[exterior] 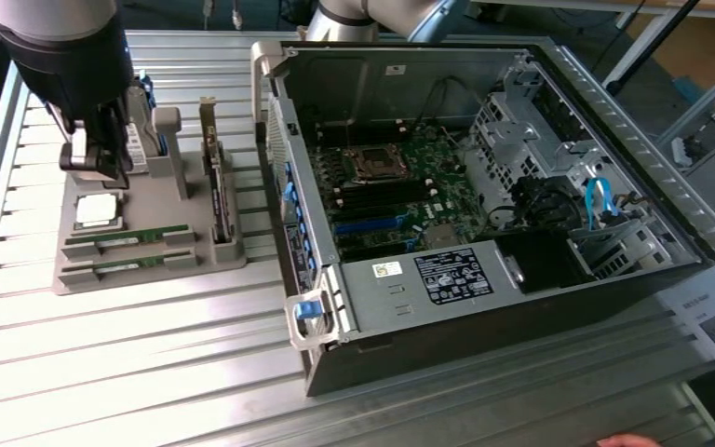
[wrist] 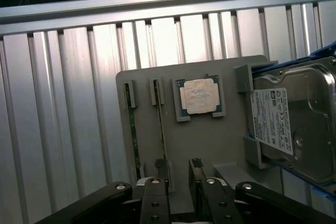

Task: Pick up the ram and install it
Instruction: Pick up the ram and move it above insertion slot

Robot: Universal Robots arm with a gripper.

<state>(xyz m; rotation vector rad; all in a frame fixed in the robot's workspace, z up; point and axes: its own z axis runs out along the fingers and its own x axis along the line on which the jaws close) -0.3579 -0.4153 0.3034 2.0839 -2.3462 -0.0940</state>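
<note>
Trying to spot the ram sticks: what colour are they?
Green long thin circuit-board sticks, best in exterior view.

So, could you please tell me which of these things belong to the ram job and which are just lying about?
Job: ram sticks, gripper, motherboard in the open case.
Lying about: processor chip, hard drive, expansion card.

Table [exterior: 146, 372]: ribbed aluminium slats, bare metal, bright glare patches. 2 main things sit directly on it.

1: grey holder tray [wrist: 210, 140], flat on the slats, right under my claw [wrist: 179, 163].

2: open PC case [exterior: 482, 186], lying on its side with the side panel off. It's just beside the tray, off to 1 side of my claw, not under it.

Bare slats show around the tray on the sides away from the case. A raised aluminium rail borders the table past the tray, ahead of my claw.
</note>
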